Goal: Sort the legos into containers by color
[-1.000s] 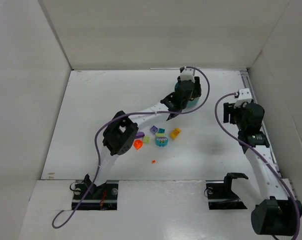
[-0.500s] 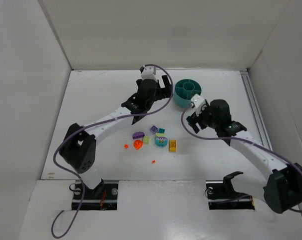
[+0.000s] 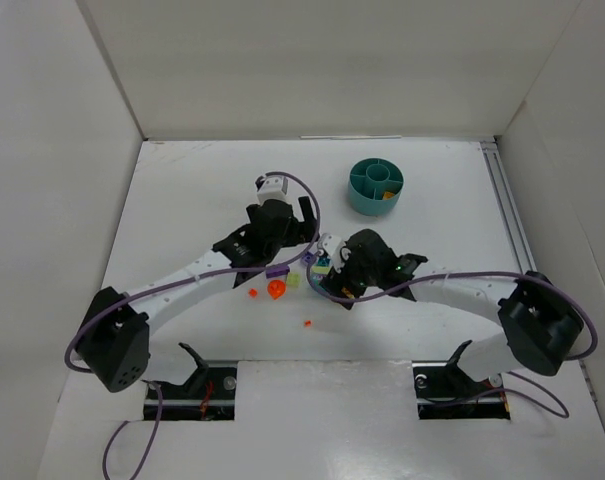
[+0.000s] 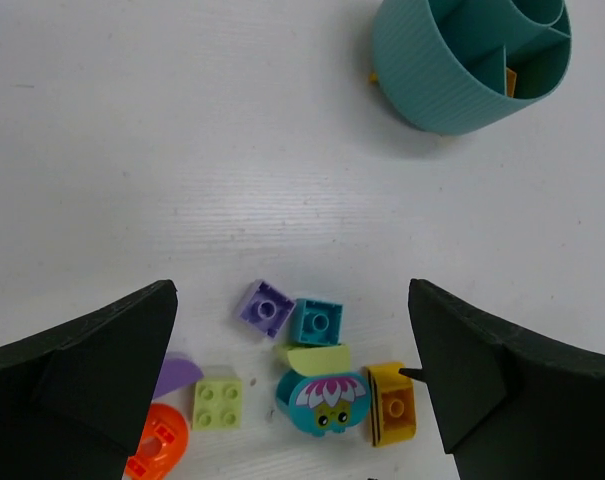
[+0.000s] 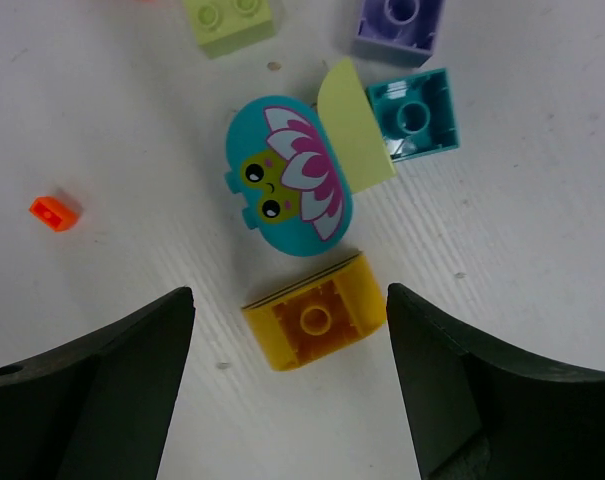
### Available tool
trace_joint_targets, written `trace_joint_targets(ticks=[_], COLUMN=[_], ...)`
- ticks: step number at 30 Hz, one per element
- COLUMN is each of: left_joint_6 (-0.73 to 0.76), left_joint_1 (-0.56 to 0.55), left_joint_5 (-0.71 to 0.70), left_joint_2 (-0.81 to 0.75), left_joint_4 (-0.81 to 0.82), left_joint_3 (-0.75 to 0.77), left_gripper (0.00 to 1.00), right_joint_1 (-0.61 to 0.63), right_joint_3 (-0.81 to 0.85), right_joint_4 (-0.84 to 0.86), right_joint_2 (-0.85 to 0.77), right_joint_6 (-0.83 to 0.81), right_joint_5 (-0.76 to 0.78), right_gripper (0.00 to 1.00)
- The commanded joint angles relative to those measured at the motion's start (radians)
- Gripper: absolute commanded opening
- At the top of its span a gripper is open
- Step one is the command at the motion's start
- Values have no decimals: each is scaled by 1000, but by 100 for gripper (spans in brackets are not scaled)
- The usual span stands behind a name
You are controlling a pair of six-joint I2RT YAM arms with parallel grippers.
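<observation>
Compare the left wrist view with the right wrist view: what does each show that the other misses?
Left wrist only: the teal tub, an orange curved piece and a purple rounded piece. Right wrist only: a tiny orange-red bit. Both: the yellow brick, frog-face piece, teal brick, purple brick and light green brick.

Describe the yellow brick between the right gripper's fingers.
The yellow brick is glossy plastic, with one round tube inside its hollow underside and one curved side. It lies flat on the white table, underside up, between the open fingers of the right gripper, touched by neither. It sits right beside the teal flower-face piece; contact unclear.
</observation>
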Motion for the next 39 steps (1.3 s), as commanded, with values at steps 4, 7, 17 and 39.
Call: trace_joint_targets(ticks=[4, 7, 17, 39], left_joint_6=[-26, -35, -35, -26], left_joint_1=[9, 9, 9, 115], left_joint_5=[-20, -29, -29, 117], left_joint_2=[-119, -139, -140, -112], left_joint_4=[17, 17, 8, 29], left_joint_3=[-84, -93, -93, -82], left_gripper=[100, 100, 100, 100], right_joint_1=[51, 60, 60, -378], right_joint_3=[10, -11, -1, 131], right_joint_4=[32, 23, 23, 214], right_joint_2=[19, 10, 102, -98], right_joint_6=[172, 246, 297, -307], right_joint_5=[140, 212, 262, 109], right_gripper=[82, 82, 72, 20])
